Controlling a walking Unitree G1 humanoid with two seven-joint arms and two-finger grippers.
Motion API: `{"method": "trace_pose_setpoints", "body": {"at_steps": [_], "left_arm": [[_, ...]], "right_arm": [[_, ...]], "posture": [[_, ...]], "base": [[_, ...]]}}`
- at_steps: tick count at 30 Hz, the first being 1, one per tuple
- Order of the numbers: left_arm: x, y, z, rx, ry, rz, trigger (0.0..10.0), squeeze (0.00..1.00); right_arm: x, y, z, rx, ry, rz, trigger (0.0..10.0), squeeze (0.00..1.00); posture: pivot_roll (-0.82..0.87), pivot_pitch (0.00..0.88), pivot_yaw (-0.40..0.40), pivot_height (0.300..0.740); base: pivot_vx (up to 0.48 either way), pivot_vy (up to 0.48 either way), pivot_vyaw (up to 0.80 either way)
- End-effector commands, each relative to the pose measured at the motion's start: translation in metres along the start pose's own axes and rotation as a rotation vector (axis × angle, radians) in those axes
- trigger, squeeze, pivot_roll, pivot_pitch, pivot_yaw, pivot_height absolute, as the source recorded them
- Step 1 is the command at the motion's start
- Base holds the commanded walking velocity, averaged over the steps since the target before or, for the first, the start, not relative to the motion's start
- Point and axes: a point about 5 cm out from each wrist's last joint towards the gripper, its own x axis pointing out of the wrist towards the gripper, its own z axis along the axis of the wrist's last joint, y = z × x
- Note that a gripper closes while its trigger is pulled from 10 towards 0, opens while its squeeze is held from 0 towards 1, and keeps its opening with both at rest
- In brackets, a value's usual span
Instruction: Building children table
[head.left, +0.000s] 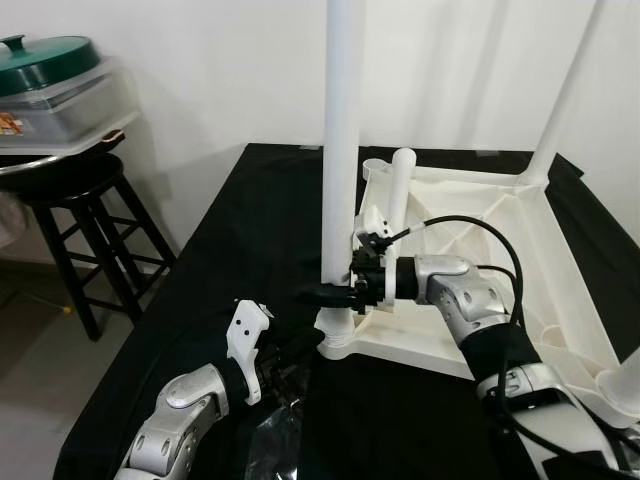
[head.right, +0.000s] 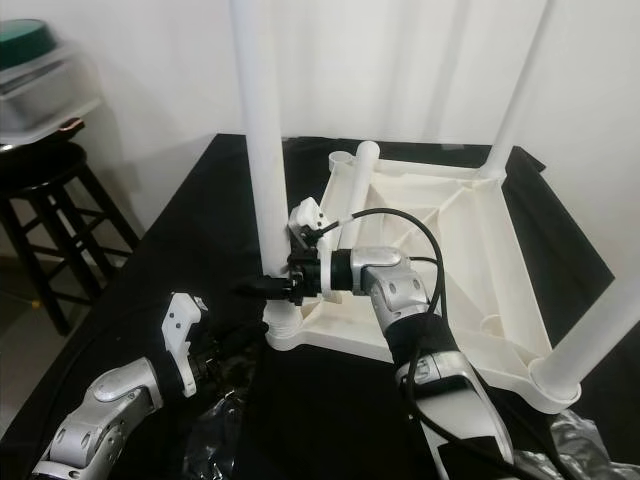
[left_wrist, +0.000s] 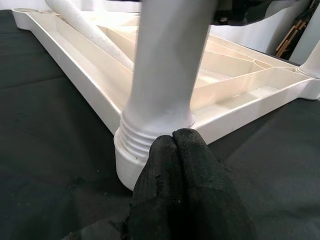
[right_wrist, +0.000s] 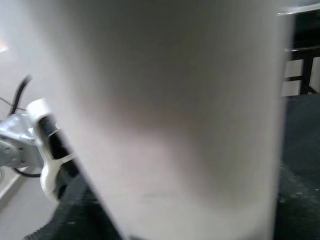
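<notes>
Left eye view: you are threading the leg (head.left: 341, 140) into the upturned tabletop's (head.left: 500, 235) near corner; right gripper (head.left: 340, 294) jaws pinching it, left gripper (left_wrist: 175, 142) jaws pressed together beside its base. Next, twist until seated.

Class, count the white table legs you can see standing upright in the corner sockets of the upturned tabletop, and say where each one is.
3 upright: near-left leg, which the right gripper holds; far-right leg; near-right leg. Another white leg lies slanted inside the tabletop, seemingly unseated.

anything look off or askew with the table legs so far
One thing: a loose leg lies slanted inside the upturned tabletop, not in a socket. The near leg, gripped by the right end effector, shows exposed threads at its base.
</notes>
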Motion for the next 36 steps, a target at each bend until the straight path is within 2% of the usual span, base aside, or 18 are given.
{"method": "trace_pose_setpoints", "body": {"at_steps": [1,6,13,14,15,16,17,18,21,23,27,28,29,30,31,33,34,36], "left_arm": [[-0.003,0.001,-0.004,-0.009,0.010,0.009,10.0,0.00],[-0.003,0.000,-0.004,-0.011,0.008,0.008,10.0,0.00],[-0.005,0.000,-0.002,-0.013,0.004,0.005,10.0,0.00],[-0.006,0.000,-0.002,-0.013,0.003,0.005,10.0,0.00],[-0.006,0.000,-0.002,-0.013,0.003,0.005,10.0,0.00],[-0.008,0.001,-0.001,-0.013,0.002,0.005,10.0,0.00],[-0.009,0.002,0.000,-0.013,0.001,0.005,10.0,0.00],[-0.009,0.003,0.000,-0.013,0.003,0.004,10.0,0.00],[-0.010,0.003,-0.001,-0.014,0.005,0.003,10.0,0.00],[-0.009,0.003,0.000,-0.014,0.011,-0.008,10.0,0.00],[-0.010,0.004,0.000,-0.014,0.016,-0.010,10.0,0.00],[-0.011,0.004,0.000,-0.014,0.007,0.008,10.0,0.00],[-0.011,0.004,0.000,-0.014,0.007,0.008,10.0,0.00],[-0.012,0.004,0.000,-0.015,0.001,0.017,10.0,0.00],[-0.012,0.004,0.001,-0.015,0.003,0.013,10.0,0.00],[-0.011,0.004,0.001,-0.016,0.006,0.008,10.0,0.00],[-0.011,0.004,0.001,-0.016,0.008,0.003,10.0,0.00],[-0.011,0.004,0.000,-0.017,0.008,0.001,10.0,0.00]], "right_arm": [[0.001,0.002,0.001,0.002,-0.003,0.061,0.0,0.00],[-0.006,0.004,-0.009,0.005,-0.008,0.029,0.0,0.00],[-0.008,0.018,-0.038,0.031,-0.013,-0.173,0.0,0.00],[0.003,0.024,-0.055,0.065,0.000,-0.367,0.0,0.00],[0.003,0.024,-0.055,0.065,0.000,-0.367,0.0,0.00],[0.012,0.031,-0.072,0.192,-0.058,-0.706,0.0,0.00],[0.012,0.038,-0.085,0.308,-0.076,-0.957,0.0,0.00],[0.012,0.038,-0.084,0.294,-0.052,-0.994,0.0,0.00],[0.013,0.036,-0.080,0.258,-0.036,-0.964,0.0,0.00],[0.017,0.038,-0.085,0.208,0.036,-0.869,0.0,0.00],[0.023,0.044,-0.083,0.184,0.038,-0.850,0.0,0.00],[0.022,0.045,-0.081,0.186,0.021,-0.856,0.8,0.00],[0.022,0.045,-0.081,0.186,0.021,-0.856,0.8,0.00],[0.021,0.046,-0.078,0.202,0.009,-0.874,10.0,0.00],[0.021,0.047,-0.071,0.204,-0.013,-0.808,10.0,0.23],[0.022,0.048,-0.065,0.203,-0.026,-0.760,10.0,0.23],[0.023,0.050,-0.057,0.187,-0.042,-0.654,10.0,1.00],[0.021,0.050,-0.044,0.121,-0.055,-0.503,10.0,1.00]], "posture": [[-0.03,0.000,0.000,0.740],[-0.03,0.000,0.002,0.740],[-0.05,0.000,0.001,0.740],[-0.05,0.000,0.000,0.740],[-0.05,0.000,0.000,0.740],[-0.07,0.000,0.011,0.740],[-0.07,0.000,0.011,0.740],[-0.09,0.000,0.031,0.740],[-0.09,0.000,0.031,0.740],[-0.05,0.000,0.008,0.740],[-0.05,0.000,0.008,0.740],[-0.06,0.000,0.018,0.740],[-0.06,0.000,0.018,0.740],[-0.06,0.000,0.020,0.740],[-0.05,0.000,0.025,0.740],[-0.05,0.000,0.026,0.740],[-0.05,0.000,0.025,0.740],[-0.04,0.000,0.027,0.740]], "base": [[0.000,0.000,0.00],[0.000,0.000,0.00],[0.000,0.000,0.00],[0.000,0.000,0.00],[0.000,0.000,0.00],[0.000,0.000,0.00],[0.000,0.000,0.00],[0.000,0.000,0.00],[0.000,0.000,0.00],[0.000,0.000,0.00],[0.000,0.000,0.00],[0.000,0.000,0.00],[0.000,0.000,0.00],[0.000,0.000,0.00],[0.000,0.000,0.00],[0.000,0.000,0.00],[0.000,0.000,0.00],[0.000,0.000,0.00]]}}
